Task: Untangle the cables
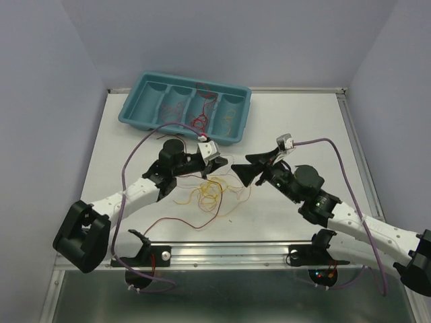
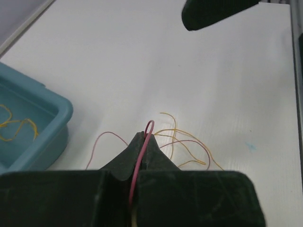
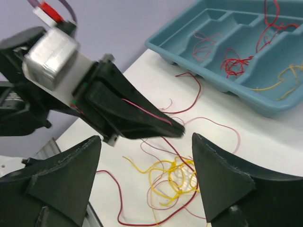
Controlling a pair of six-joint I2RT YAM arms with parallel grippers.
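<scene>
Left gripper (image 2: 144, 138): clamped tight on one pink cable (image 2: 140, 161). Right gripper (image 3: 146, 139): jaws apart, empty. Loose cables (image 1: 210, 194): tangled, frame centre; others in teal tray (image 1: 130, 102), upper left.

A white table (image 1: 303, 128) carries a teal tray (image 1: 135, 116) and tangled cables (image 1: 212, 193).

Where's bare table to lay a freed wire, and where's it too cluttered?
Free: the table right of the tray, out to the right rail; also the strip between the wire tangle and the right arm. Crowded: centre, where the tangle sits by both sets of jaws; tray compartments hold wires.
</scene>
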